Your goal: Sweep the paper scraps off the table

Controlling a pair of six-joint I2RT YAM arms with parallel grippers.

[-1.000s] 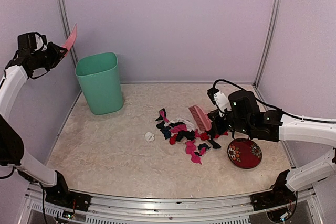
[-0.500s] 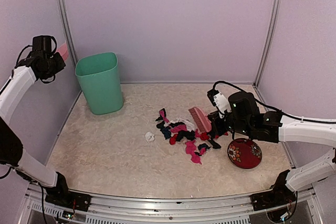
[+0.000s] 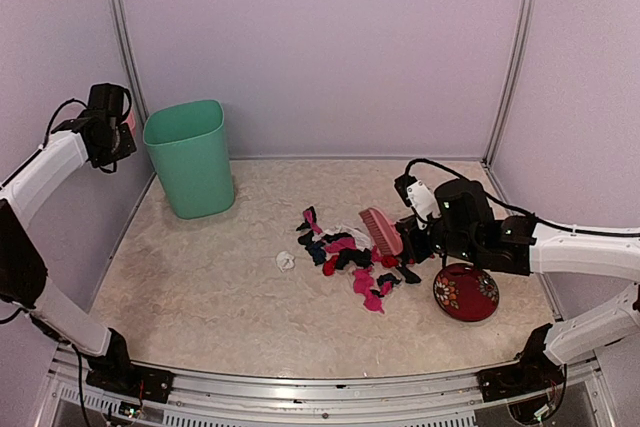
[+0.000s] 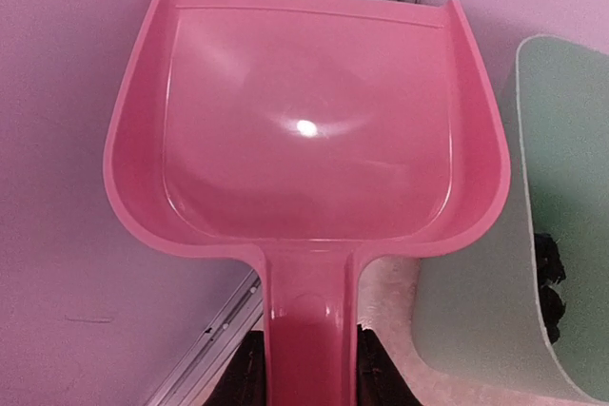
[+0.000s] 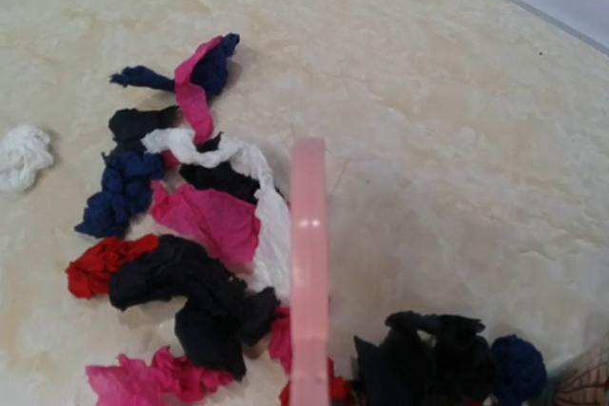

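I see the left gripper (image 4: 309, 375) high in the air at the left wall. Its fingers are drawn in narrow and clamped on the handle of the pink plastic dustpan (image 4: 304, 140). In the left wrist view the pan faces the camera with its open mouth pointing up. The tall mint-green plastic bin (image 3: 190, 157) stands just beside it on the right, at the far left part of the table.

The right gripper (image 3: 418, 239) is low over the table, right of centre. It is fully closed on the pink comb-like plastic brush (image 3: 380, 229). In the right wrist view I see this brush edge-on, and it reaches out over the heap.

The small crumpled paper scraps (image 3: 350, 257) lie on the large beige marbled table (image 3: 200, 287), gathered in one loose heap just left of the brush and partly under it. They are black, dark blue, magenta and red, with some white strips. One white crumpled scrap (image 3: 285, 260) lies apart, near the left side of the heap. A few dark scraps lie on the other side of the brush, close to the gripper.

A round dark red bowl with a flower pattern (image 3: 466, 293) stands on the table near the right arm, just beside the heap.
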